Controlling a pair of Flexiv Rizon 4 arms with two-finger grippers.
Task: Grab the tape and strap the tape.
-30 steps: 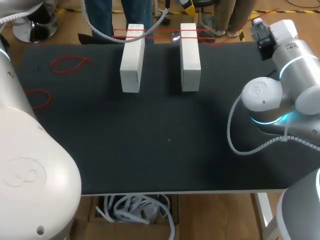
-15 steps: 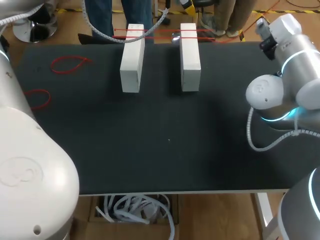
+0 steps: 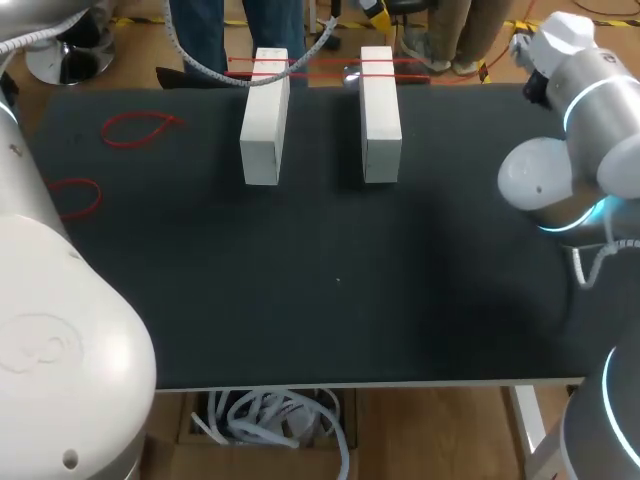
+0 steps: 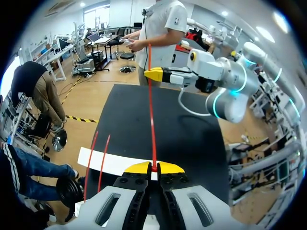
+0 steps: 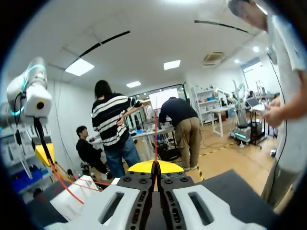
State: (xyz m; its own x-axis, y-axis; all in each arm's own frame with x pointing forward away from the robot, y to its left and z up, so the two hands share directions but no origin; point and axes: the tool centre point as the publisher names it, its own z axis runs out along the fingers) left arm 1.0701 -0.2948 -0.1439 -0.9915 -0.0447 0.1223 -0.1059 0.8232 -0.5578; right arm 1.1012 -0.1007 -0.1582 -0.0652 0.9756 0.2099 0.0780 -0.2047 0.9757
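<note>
Two white blocks (image 3: 265, 120) (image 3: 380, 115) lie side by side at the table's far middle. Two thin red tape bands run across their far ends. In the left wrist view my left gripper (image 4: 154, 167) is shut on another red band (image 4: 151, 110), which stretches taut to the yellow tips of my right gripper (image 4: 154, 74) across the table; a white block (image 4: 108, 163) lies just under my left fingers. In the right wrist view my right gripper (image 5: 156, 166) is shut on the same red band (image 5: 155, 139). In the head view my left gripper's yellow tip shows at the top edge.
Two spare red tape loops (image 3: 140, 128) (image 3: 75, 195) lie on the black mat at the left. My right arm (image 3: 560, 170) stands over the table's right edge. A person stands just beyond the far edge, not touching anything.
My right gripper has turned nearly in place. The blocks and loose loops have not moved.
</note>
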